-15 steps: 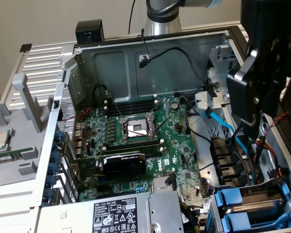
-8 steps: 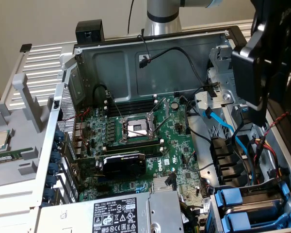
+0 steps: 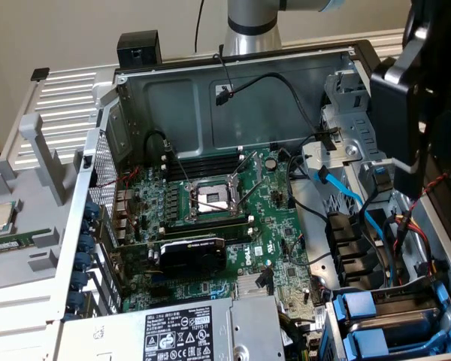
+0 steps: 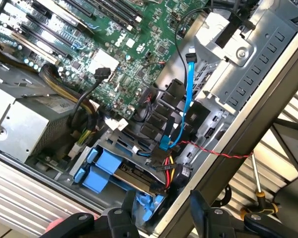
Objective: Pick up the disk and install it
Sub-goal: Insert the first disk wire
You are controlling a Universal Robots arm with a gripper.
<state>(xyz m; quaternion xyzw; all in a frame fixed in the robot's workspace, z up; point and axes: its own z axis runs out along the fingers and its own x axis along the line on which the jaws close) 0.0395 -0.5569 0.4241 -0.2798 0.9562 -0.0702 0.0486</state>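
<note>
Black two-finger gripper (image 4: 161,197) hangs over the corner of the open grey metal computer case (image 3: 248,98), fingers spread wide, gripping nothing. Silver rectangular disk in a blue plastic frame (image 4: 100,167) (image 3: 361,307) sits in the corner drive bay, near the fingertips, beside the green motherboard (image 3: 286,226).

I log a plain beige wall (image 3: 75,30) behind the work area. A ribbed pale-grey bench (image 3: 64,101) lies at the exterior view's left. Light reads soft and even across it.
</note>
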